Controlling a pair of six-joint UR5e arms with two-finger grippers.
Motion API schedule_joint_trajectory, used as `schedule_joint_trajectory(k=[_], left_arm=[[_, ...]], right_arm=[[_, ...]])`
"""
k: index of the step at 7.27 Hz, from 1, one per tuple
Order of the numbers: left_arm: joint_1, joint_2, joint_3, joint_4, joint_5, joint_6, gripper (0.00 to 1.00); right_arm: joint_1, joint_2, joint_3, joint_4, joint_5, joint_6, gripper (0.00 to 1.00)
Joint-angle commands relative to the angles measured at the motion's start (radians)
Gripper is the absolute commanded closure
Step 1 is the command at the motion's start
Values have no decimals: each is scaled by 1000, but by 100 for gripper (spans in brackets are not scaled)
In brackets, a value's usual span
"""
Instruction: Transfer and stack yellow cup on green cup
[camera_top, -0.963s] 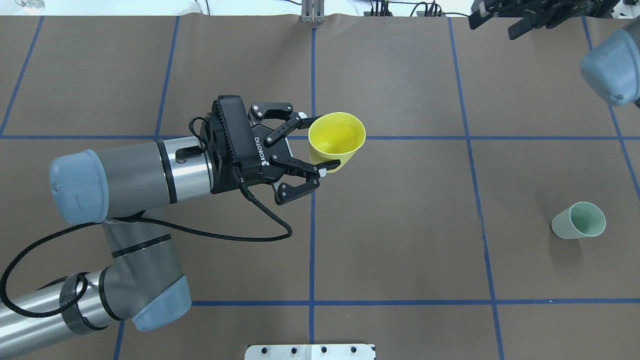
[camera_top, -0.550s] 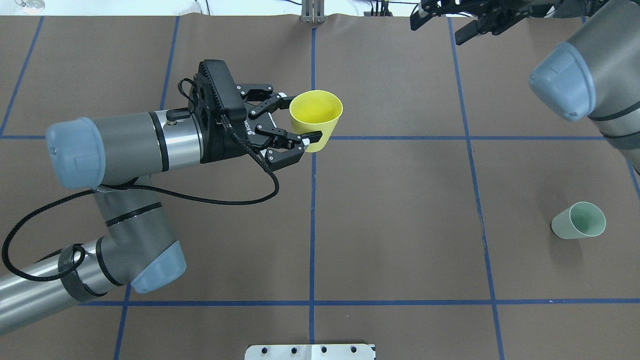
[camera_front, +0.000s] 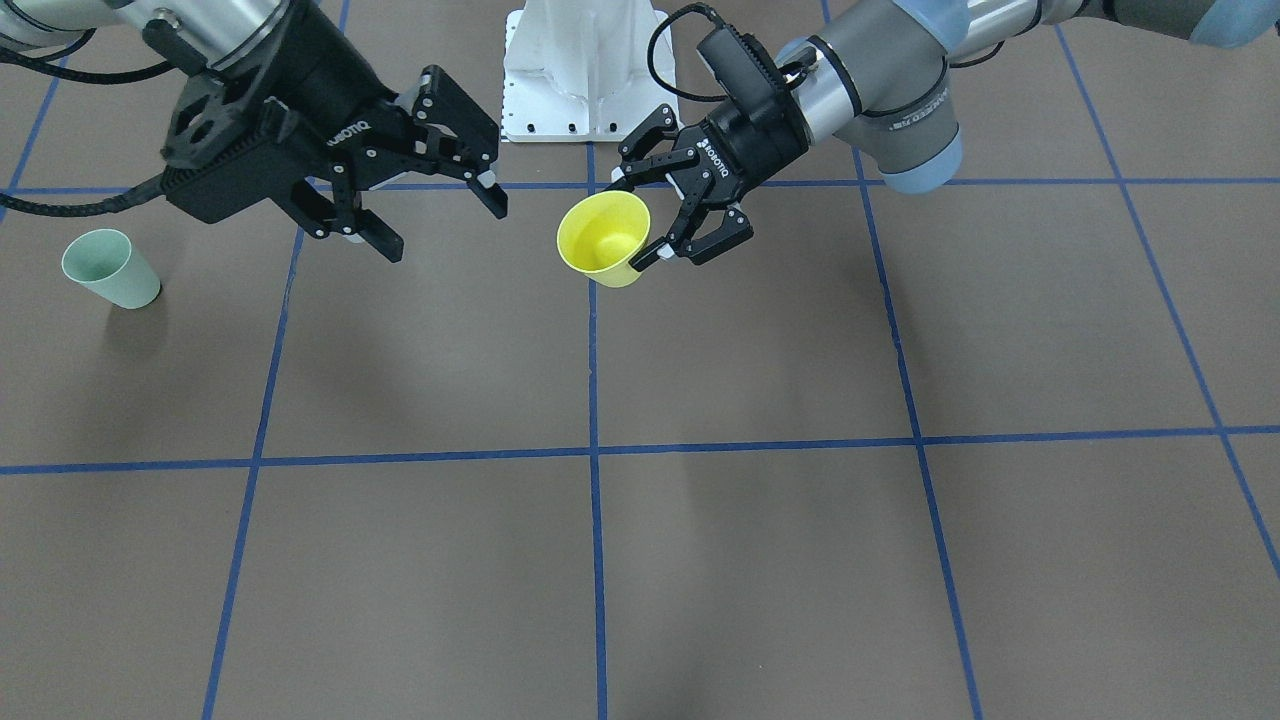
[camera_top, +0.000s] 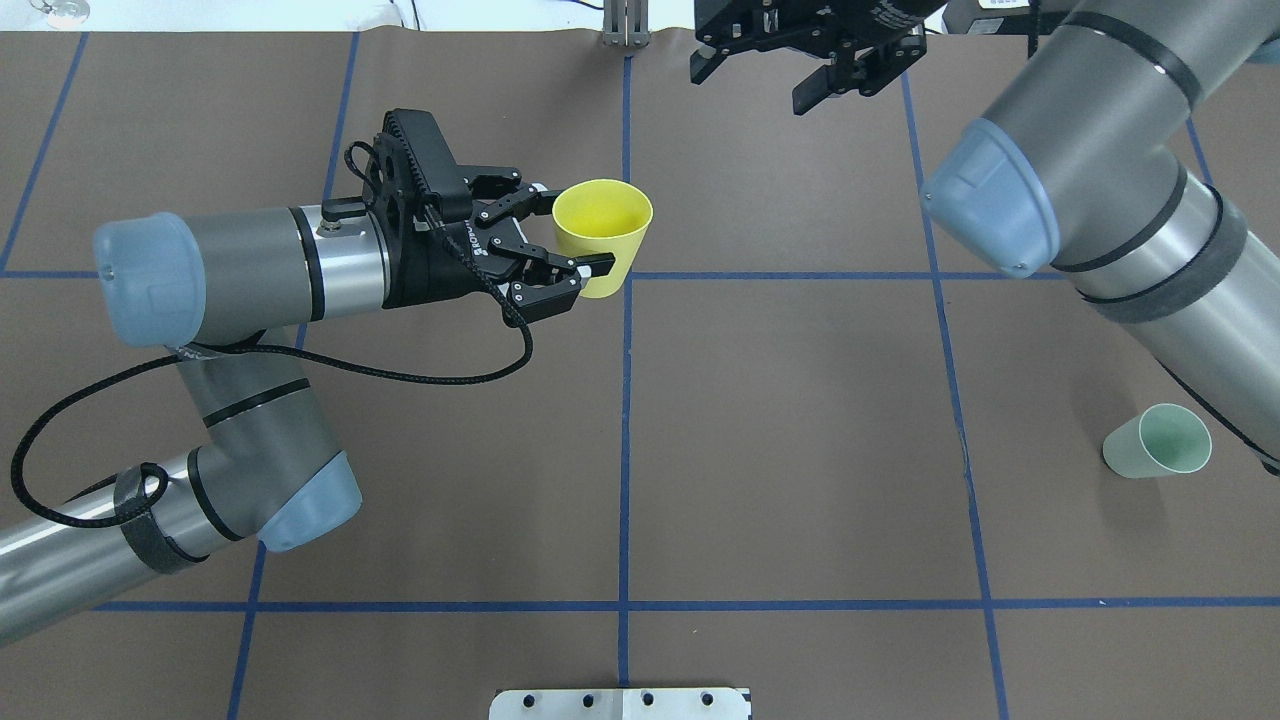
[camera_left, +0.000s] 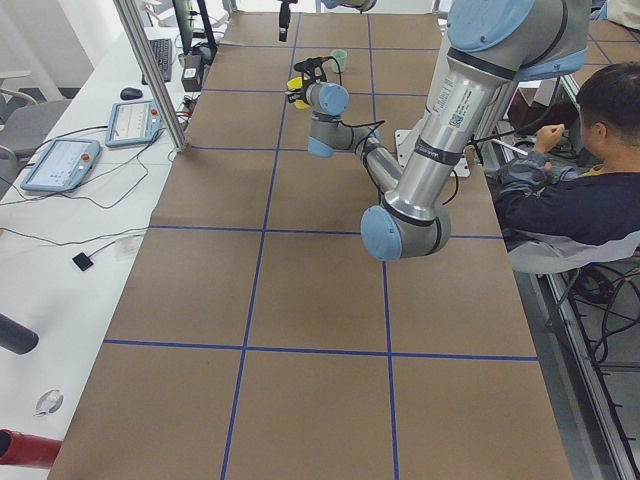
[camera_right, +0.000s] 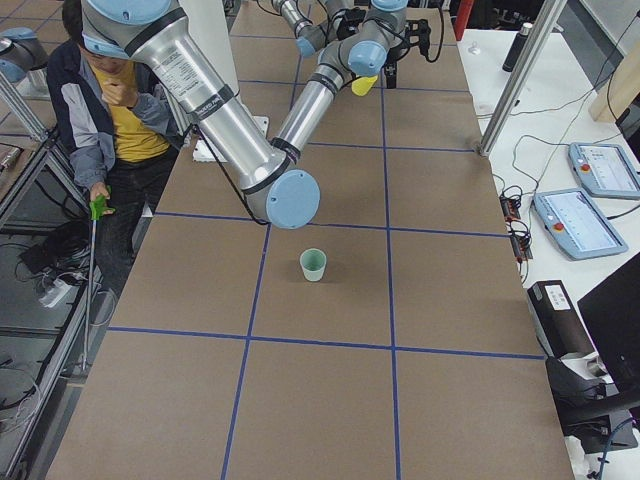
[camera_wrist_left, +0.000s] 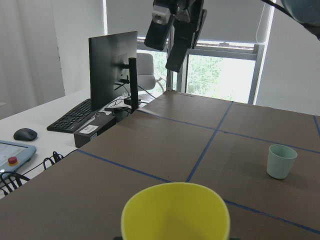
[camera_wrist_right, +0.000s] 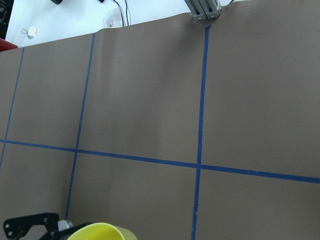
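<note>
Brown paper gridded with blue tape covers the table (camera_top: 800, 450), and above it, upper middle of the overhead view, the left claw (camera_top: 577, 231) pinches the yellow cup (camera_top: 602, 228) upright in the air. The right claw (camera_front: 441, 226) hangs nearby, spread and empty. Pickup looks done, while transfer and stacking are left: the green cup (camera_top: 1157, 441) stands alone at lower right.

yellow cup (camera_top: 600, 232): one;
green cup (camera_top: 1158, 441): one;
arms (camera_top: 250, 268): two;
grippers: two, the left gripper (camera_front: 632, 222) and the right gripper (camera_front: 443, 228);
person (camera_left: 578, 175): one;
tablets (camera_left: 62, 163): two
</note>
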Motion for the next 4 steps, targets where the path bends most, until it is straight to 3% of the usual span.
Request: schedule_joint_trajectory(k=[1, 4], left_arm=[[5, -2, 86, -142, 2, 7, 100], [8, -11, 82, -151, -1, 7, 100]], right_arm=[[-39, 61, -62, -54, -15, -14, 1], [-85, 71, -111, -57, -44, -149, 4]])
